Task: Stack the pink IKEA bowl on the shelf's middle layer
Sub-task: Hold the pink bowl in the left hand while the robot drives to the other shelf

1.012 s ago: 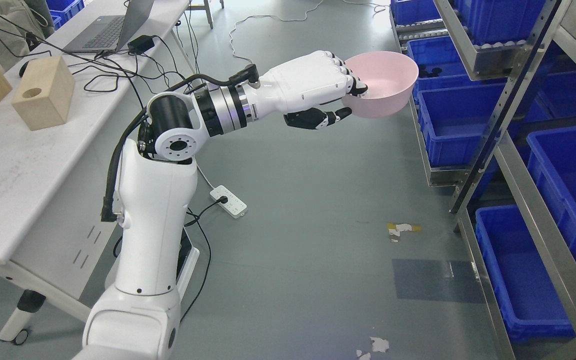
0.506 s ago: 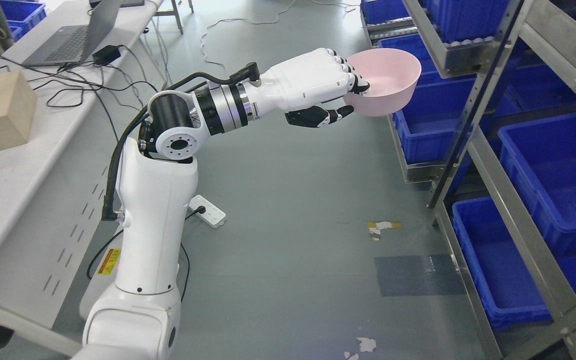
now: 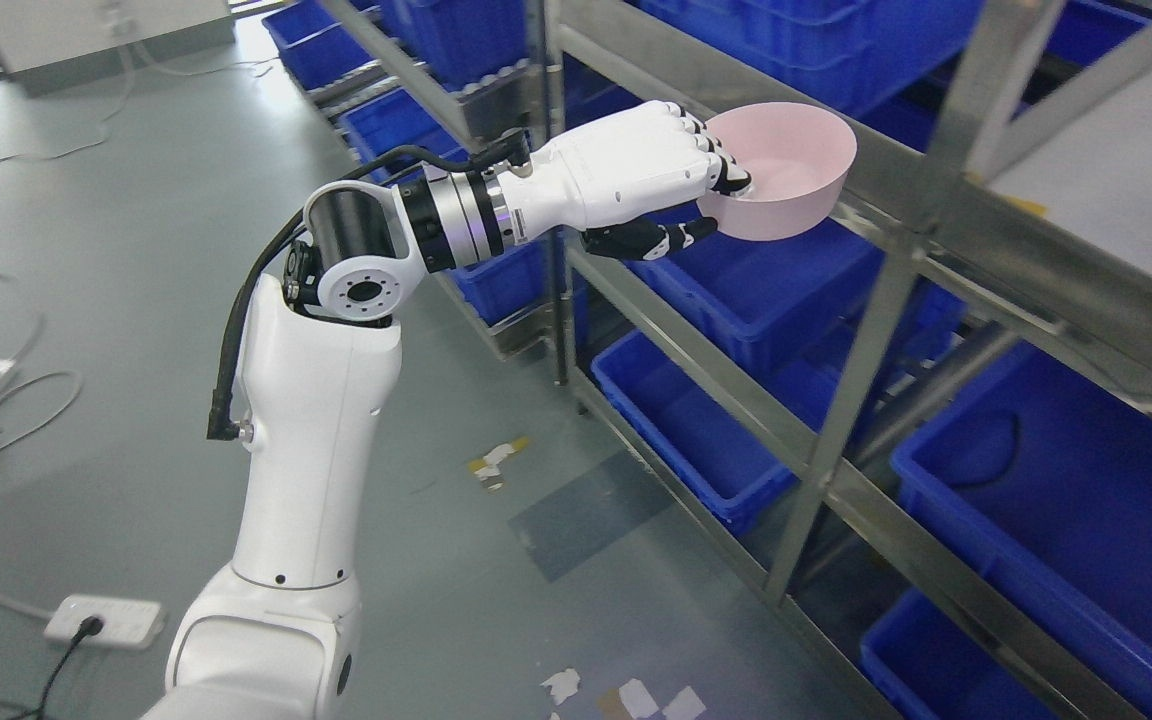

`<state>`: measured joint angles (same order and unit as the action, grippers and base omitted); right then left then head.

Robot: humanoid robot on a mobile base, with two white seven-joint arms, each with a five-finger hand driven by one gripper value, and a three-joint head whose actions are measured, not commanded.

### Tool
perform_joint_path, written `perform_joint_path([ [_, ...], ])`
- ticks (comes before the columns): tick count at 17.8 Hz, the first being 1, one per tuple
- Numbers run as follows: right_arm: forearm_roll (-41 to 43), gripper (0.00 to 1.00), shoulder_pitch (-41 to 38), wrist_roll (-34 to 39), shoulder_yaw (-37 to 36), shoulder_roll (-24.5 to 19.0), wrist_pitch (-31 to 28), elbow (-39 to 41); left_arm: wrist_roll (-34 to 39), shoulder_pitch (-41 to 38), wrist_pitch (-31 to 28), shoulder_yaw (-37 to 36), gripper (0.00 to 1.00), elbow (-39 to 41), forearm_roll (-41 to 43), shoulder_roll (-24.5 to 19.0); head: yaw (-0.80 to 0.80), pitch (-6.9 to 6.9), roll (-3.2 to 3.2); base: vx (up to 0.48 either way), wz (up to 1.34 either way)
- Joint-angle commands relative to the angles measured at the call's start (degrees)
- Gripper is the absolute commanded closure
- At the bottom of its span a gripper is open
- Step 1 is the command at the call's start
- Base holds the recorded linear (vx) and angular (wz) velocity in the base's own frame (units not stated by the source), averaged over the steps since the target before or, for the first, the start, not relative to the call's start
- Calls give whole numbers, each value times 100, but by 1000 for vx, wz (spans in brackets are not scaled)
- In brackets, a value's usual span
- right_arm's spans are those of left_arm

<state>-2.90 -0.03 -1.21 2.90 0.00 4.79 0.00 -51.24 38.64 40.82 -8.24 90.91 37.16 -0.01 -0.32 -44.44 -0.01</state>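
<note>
Now left hand [image 3: 636,180] pinches pink bowl [image 3: 786,175] by its rim (upright) beside shelf [image 3: 896,240].

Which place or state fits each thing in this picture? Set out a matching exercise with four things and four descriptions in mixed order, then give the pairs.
Things:
1. pink bowl
2. left hand
3. power strip
4. blue bins

Descriptions:
A. lying on the floor, lower left
B. sitting in the metal shelf rack
C. held up at the shelf's front rail
D. gripping a rim

Pairs: 1-C, 2-D, 3-A, 4-B
</note>
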Motion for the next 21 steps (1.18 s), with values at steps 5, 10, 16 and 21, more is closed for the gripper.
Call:
perform_joint_path([
  [5,0,0,-120,-29,0,100,-4,100,-62,696,-222,286,97,7,-165,-99,0,0,0,8,-1115],
  [10,0,0,-120,-29,0,100,-4,100,-79,1593,-566,428,97,-1081,632,-99,0,0,0,-5,-802],
  [16,0,0,-120,-29,0,100,-4,100,26,1629,-566,-414,96,-1804,1092,-99,0,0,0,-8,-423],
  [21,0,0,-120,-29,0,100,-4,100,412,1647,-566,-898,96,-2295,1101,-99,0,0,0,-18,-256],
])
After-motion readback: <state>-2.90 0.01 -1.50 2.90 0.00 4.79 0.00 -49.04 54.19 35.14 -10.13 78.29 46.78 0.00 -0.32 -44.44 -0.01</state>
